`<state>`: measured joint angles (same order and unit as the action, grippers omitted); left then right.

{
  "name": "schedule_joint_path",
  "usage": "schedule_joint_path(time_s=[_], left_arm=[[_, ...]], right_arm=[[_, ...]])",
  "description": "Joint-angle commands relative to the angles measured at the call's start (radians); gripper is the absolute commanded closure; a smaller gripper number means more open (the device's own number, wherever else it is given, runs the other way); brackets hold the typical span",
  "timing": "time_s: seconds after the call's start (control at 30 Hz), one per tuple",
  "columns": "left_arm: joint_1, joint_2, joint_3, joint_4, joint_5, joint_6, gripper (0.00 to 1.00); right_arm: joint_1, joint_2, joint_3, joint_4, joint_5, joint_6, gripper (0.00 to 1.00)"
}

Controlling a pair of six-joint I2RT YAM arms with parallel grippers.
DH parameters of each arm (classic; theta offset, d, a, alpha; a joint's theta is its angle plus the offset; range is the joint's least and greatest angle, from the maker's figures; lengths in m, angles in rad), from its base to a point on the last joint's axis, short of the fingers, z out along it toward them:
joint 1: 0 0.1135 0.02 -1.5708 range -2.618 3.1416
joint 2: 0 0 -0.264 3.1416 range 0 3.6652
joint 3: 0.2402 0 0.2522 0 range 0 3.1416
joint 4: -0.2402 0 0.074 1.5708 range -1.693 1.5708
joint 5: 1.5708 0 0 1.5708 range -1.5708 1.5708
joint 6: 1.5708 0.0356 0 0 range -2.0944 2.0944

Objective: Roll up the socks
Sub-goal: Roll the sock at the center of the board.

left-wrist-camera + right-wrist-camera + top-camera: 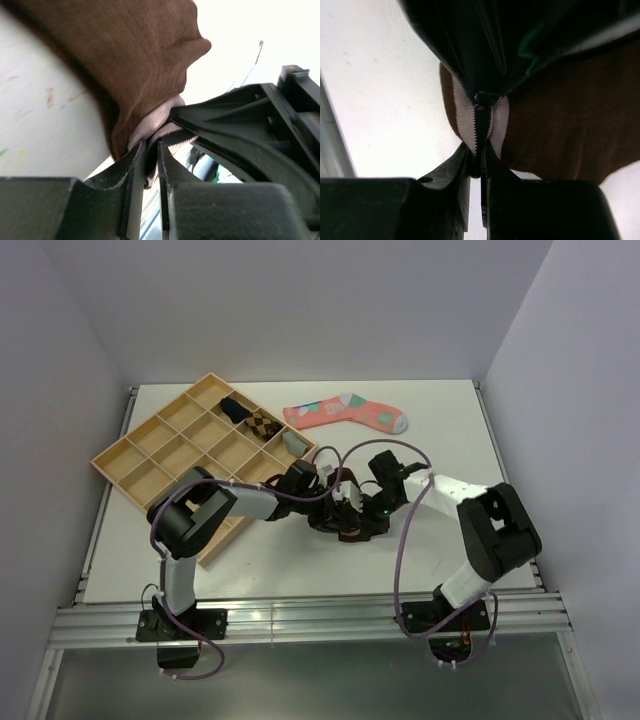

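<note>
Setting: white table (450, 450), boxed in by plain pale walls on three sides, metal rail along the near edge.

Item 1: wooden divider tray (150, 455), set askew on the left half of the table, many small compartments. Three compartments along its right-hand edge occupied: dark bundle (234, 408), brown-and-cream diamond-patterned bundle (262, 424), grey sock (293, 443) bunched small at the tray's right corner.

Item 2: pink sock (345, 413) with pale patches and a blue-grey toe, flat on the table beyond the tray's right corner, apart from everything else.

Item 3: brown sock (135, 60), ribbed knit, with white-striped cuff (462, 117). Located mid-table, just right of the tray, between the tips of the two arms and largely hidden under them from above. Cuff bunched and drawn between both claws; body in a loose fold over the white surface. Resting or lifted: cannot tell.

Item 4: left gripper (149, 167), reaching in from the tray side, fingers drawn nearly together with a fold of the striped cuff pinched between them.

Item 5: right gripper (476, 152), reaching in from the opposite side, clenched tight on the cuff's edge, dark stripe running straight down into the seam between the fingers. Tips of both grippers facing each other, very close, the same cuff nipped from two sides.
</note>
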<state>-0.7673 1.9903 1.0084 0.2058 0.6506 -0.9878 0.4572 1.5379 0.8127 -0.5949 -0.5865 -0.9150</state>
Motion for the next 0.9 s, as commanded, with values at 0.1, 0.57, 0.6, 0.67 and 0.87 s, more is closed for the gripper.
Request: schedule_joint_path(time_s=[0.1,0.57,0.6,0.67,0.87], left_arm=[[-0.001,-0.149,-0.099,0.128,-0.250,-0.055,0.77],[-0.090,-0.297,-0.307,0.429,-0.533,0.273,0.75],[-0.092,-0.295,-0.320,0.469,-0.510,0.294,0.74],[-0.092,-0.279,-0.327,0.509,-0.467,0.353,0.70],[-0.093,-0.252,-0.315,0.581,-0.372,0.466,0.58]], right_arm=[[-0.090,0.157,0.158,-0.239,-0.164,-0.029,0.96],[-0.167,0.516,0.468,-0.520,-0.138,0.065,0.97],[-0.167,0.534,0.477,-0.522,-0.131,0.076,0.96],[-0.169,0.553,0.502,-0.525,-0.118,0.097,0.96],[-0.183,0.619,0.554,-0.577,-0.116,0.116,0.96]])
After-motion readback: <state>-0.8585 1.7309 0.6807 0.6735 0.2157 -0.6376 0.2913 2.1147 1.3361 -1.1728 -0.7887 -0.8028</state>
